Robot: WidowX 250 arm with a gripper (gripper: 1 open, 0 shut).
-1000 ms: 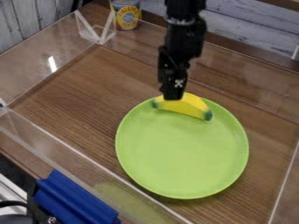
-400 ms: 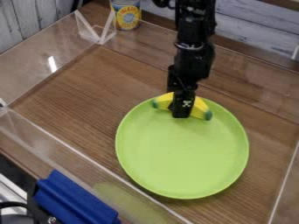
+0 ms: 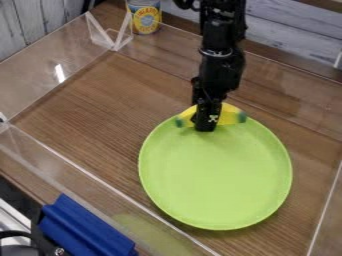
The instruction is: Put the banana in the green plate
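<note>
The green plate (image 3: 221, 185) lies on the wooden table at centre right. The banana (image 3: 230, 113) rests on the plate's far rim, yellow with a dark green tip showing to the left of the fingers. My gripper (image 3: 207, 120) has come straight down on the banana's middle. Its black fingers (image 3: 206, 108) are closed against the fruit and hide only its middle. The arm rises vertically above it.
Clear acrylic walls (image 3: 40, 150) enclose the table. A yellow can (image 3: 144, 17) and a clear stand (image 3: 104, 35) sit at the back left. A blue object (image 3: 83, 232) lies outside the front left wall. Bare wood (image 3: 94, 100) stretches left of the plate.
The gripper dropped from above the banana onto it and its fingers closed in. The plate and banana slid slightly to the right.
</note>
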